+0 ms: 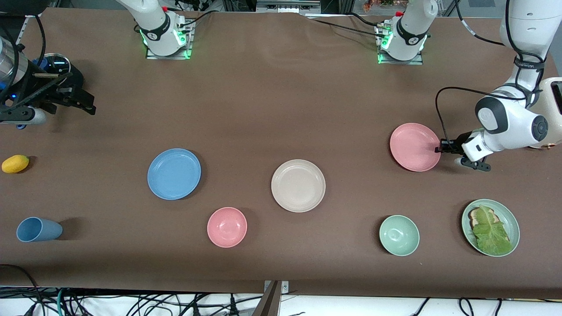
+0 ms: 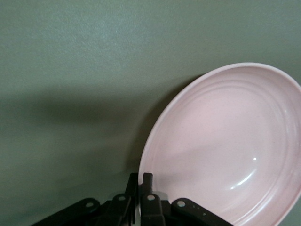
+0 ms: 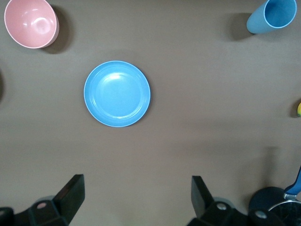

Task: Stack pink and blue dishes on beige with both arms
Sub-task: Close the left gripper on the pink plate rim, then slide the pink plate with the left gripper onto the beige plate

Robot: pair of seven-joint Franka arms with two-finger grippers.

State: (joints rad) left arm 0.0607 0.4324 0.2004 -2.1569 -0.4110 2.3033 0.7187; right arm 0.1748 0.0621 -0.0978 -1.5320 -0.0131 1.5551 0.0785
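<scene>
The pale pink plate (image 1: 415,147) (image 2: 225,146) lies toward the left arm's end of the table. My left gripper (image 1: 440,148) (image 2: 142,176) is shut on its rim, one finger inside the plate and one outside. The plate is still on the table. The beige plate (image 1: 298,185) rests mid-table, nearer the front camera. The light blue plate (image 1: 174,174) (image 3: 117,93) lies flat toward the right arm's end. My right gripper (image 1: 85,104) (image 3: 136,181) hangs open and empty over the right arm's end of the table, well away from the blue plate.
A pink bowl (image 1: 227,227) (image 3: 31,22), a mint bowl (image 1: 399,235) and a mint plate (image 1: 514,221) holding lettuce sit near the front edge. A blue cup (image 1: 38,229) (image 3: 273,16) stands upright. A yellow fruit (image 1: 15,163) and a dark pan (image 1: 55,66) are beside the right gripper.
</scene>
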